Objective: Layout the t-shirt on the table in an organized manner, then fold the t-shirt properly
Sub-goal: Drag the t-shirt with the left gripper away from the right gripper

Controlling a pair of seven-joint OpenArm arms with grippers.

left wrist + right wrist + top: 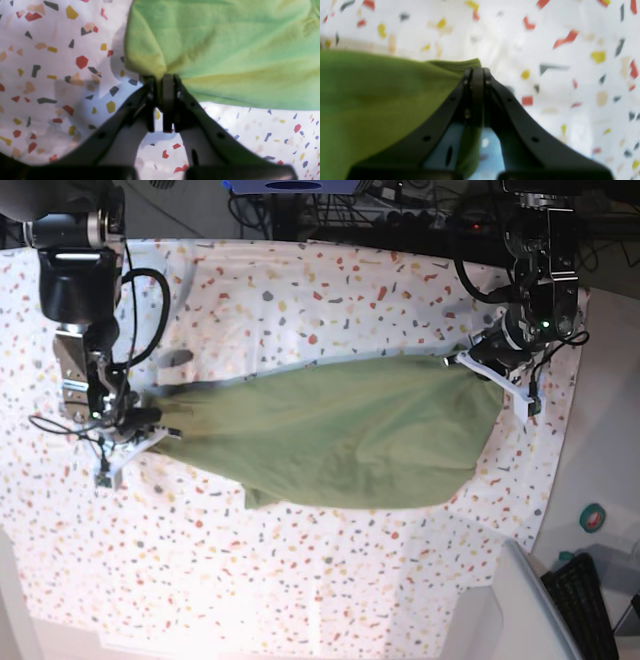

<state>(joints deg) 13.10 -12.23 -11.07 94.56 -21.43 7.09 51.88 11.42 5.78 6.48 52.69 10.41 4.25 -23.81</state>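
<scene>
Left hand [163, 83] pinching t-shirt [340, 435], right hand [477, 75] shut and empty, wrist views only

The table [330, 600] wears a white cloth flecked with red, yellow and grey chips. On it lies the t-shirt [340, 435], a green swathe held by the left jaws alone, sagging and rumpled along the edge away from the arms' bases.

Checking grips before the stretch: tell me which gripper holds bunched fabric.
The left gripper: the t-shirt gathers into radiating folds at its jaws. At the right gripper the cloth edge lies smooth.
</scene>
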